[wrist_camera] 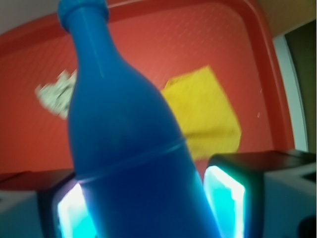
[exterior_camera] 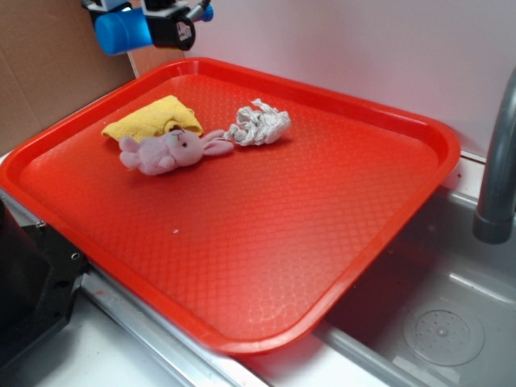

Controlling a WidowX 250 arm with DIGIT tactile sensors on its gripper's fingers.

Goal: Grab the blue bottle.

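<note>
At top left of the exterior view your gripper (exterior_camera: 157, 20) is clamped on the blue bottle (exterior_camera: 122, 31), well above the red tray (exterior_camera: 419, 169); the grab looks done. Wrist view: smooth plastic body sits between both pads (wrist_camera: 225, 201), long axis running roughly level across the gripper, neck farthest. Left to right below: yellow cloth (exterior_camera: 153, 119), pink plush bunny (exterior_camera: 169, 151), crumpled white wad (exterior_camera: 258, 123).

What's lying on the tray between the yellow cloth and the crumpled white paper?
In the exterior view, only the pink plush bunny partly fills it: its ears reach between the yellow cloth and the crumpled white paper.
</note>
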